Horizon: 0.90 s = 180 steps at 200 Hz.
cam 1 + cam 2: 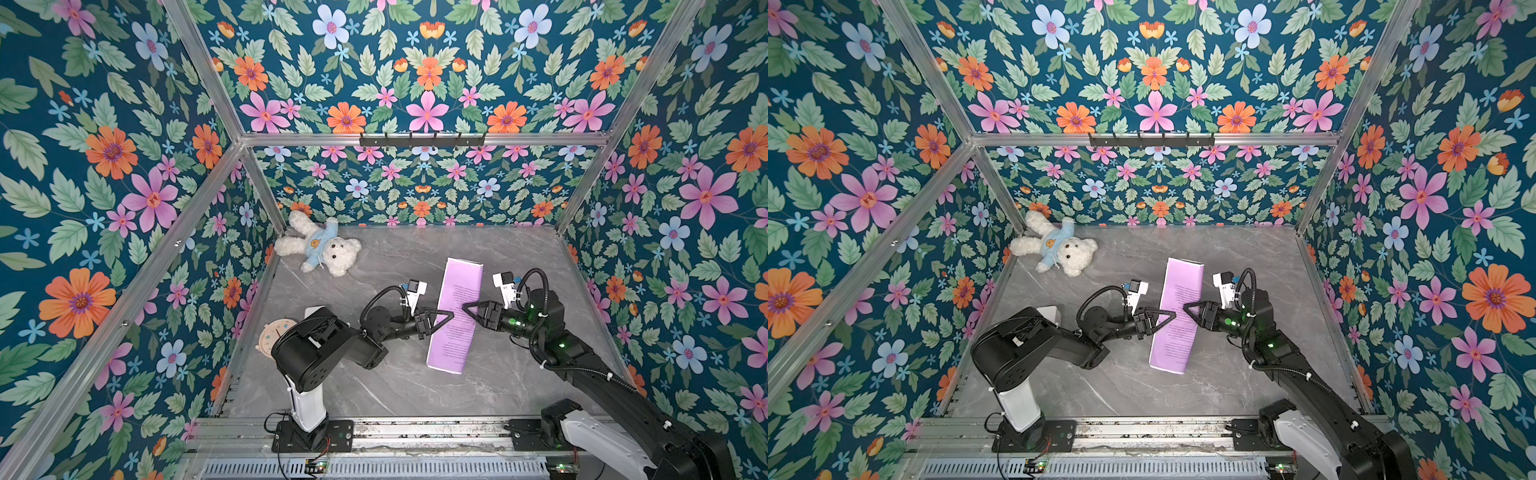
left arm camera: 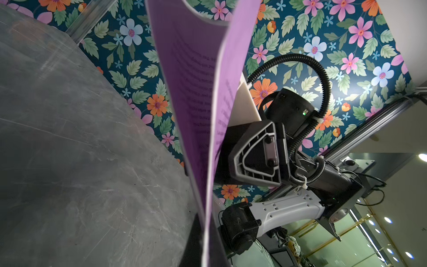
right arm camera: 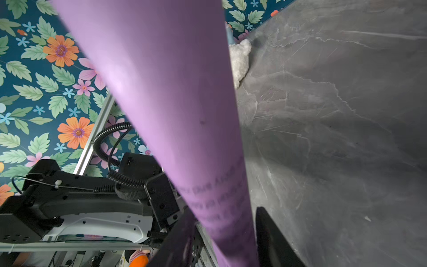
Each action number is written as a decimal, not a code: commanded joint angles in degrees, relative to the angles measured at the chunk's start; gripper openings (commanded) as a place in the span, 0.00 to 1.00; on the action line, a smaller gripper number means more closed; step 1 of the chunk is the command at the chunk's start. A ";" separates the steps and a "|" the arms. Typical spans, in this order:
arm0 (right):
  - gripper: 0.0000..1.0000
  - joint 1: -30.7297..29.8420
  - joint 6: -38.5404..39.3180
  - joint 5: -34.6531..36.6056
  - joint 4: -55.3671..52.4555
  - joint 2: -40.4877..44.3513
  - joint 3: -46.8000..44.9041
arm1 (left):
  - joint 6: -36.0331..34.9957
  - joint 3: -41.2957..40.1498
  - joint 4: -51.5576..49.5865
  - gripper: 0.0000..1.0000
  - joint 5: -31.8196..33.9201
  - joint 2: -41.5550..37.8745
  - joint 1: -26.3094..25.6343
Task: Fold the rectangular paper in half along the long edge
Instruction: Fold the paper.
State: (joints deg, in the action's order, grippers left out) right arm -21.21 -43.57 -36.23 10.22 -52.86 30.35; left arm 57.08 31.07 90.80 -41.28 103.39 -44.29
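Lilac rectangular paper [image 1: 461,286] [image 1: 1181,286], printed with lines of small dark text, appears in both top views as a long narrow strip just right of frame centre, doubled over on itself and running from mid-frame down toward the lower centre. Whether its lower end rests on the grey marbled bench [image 1: 415,395] cannot be told. The left pincer [image 1: 451,314] [image 1: 1173,316] meets the strip from its left side at mid-length. In the left wrist view this pincer [image 2: 204,245] is clenched on the paper [image 2: 196,92]: two layers with pale edges converge between the dark fingers [image 2: 191,242] and spread apart farther away into a rounded loop. The right pincer [image 1: 465,308] [image 1: 1185,308] meets the strip from the opposite side, nearly tip to tip with the left one. In the right wrist view the right pincer [image 3: 231,245] is released: its fingers [image 3: 272,238] stand apart with the paper [image 3: 161,92] passing between them, a dark gap showing beside one finger. A white teddy bear [image 1: 320,247] in a blue top lies on the bench at upper left of the bench surface, well apart from the paper.
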 commanded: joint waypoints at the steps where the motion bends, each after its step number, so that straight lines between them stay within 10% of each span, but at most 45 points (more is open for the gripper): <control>1: 0.46 -0.03 -2.46 0.84 0.24 0.86 -0.10 | -1.79 -0.01 7.72 0.00 -0.14 -0.71 0.08; 19: 0.00 0.00 -3.05 0.57 0.82 1.33 -0.11 | -1.88 0.31 7.72 0.00 -0.95 -0.91 0.08; 49: 0.00 -0.05 -2.37 -1.40 3.51 1.48 -0.24 | -1.11 0.47 7.72 0.00 -1.51 -0.18 0.08; 68: 0.22 -0.05 -2.03 -0.95 3.88 1.69 -0.21 | -0.90 0.47 7.72 0.00 -1.44 0.23 0.13; 79: 0.00 -0.05 -1.70 -0.78 3.98 1.63 0.03 | -0.87 0.65 7.72 0.00 -1.88 0.40 0.15; 101: 0.00 -0.06 -1.68 -0.27 4.28 1.31 0.86 | -0.56 1.10 7.72 0.00 -3.63 1.25 0.08; 120: 0.28 0.00 -0.26 2.04 2.61 1.26 2.06 | -0.81 0.67 7.72 0.00 -3.71 1.46 0.02; 131: 0.00 0.12 0.34 2.05 2.93 1.27 2.44 | -0.89 0.44 7.71 0.00 -3.81 1.46 0.08; 151: 0.01 0.32 0.51 1.86 2.59 1.00 3.47 | -1.18 0.13 7.70 0.00 -4.14 1.30 0.07; 164: 0.27 0.42 1.38 3.00 0.55 0.79 4.60 | -1.38 0.04 7.72 0.00 -4.53 1.29 0.04; 180: 0.00 0.71 2.41 2.42 -0.08 0.40 5.60 | -1.58 0.00 7.72 0.00 -5.02 1.37 0.05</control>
State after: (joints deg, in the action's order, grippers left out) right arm -20.80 -42.98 -34.52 10.07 -52.10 34.44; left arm 56.42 31.20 91.55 -44.53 104.77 -44.18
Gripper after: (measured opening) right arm 0.242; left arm 0.052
